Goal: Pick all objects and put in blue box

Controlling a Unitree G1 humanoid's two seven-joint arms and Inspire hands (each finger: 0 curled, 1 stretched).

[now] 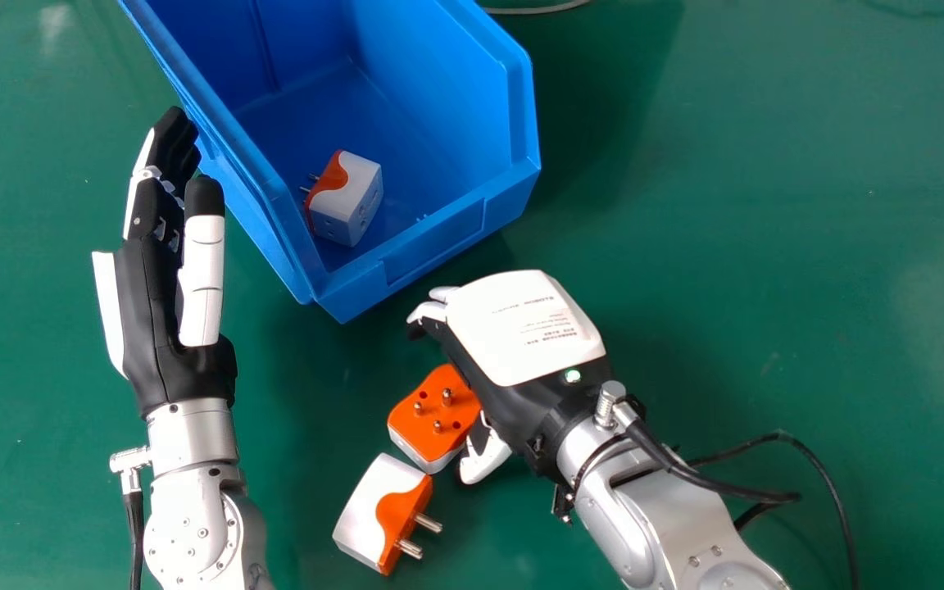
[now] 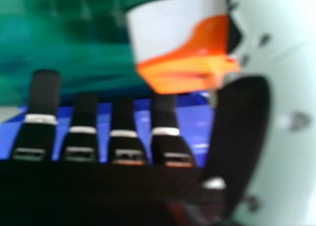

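right hand (image 1: 521, 336) hangs palm-down off the blue box's (image 1: 439, 238) near corner, fingers apart from the thumb and clamped on nothing. the pins-up adapter (image 1: 431, 414) sits partly beneath it, beside the thumb; whether they touch, i cannot tell. the side-lying adapter (image 1: 378, 512) is just beside that one, toward the near edge of the tabletop (image 1: 726, 205), and the boxed adapter (image 1: 349, 201) rests inside the box's near end. the left hand (image 1: 156, 303) is along the box's left wall, fingers straight.

closing too soon could pinch only one side and twist the pins-up adapter out. the thumb, sweeping in, might shove it into its neighbour. a low lift could knock it on the box's near rim.
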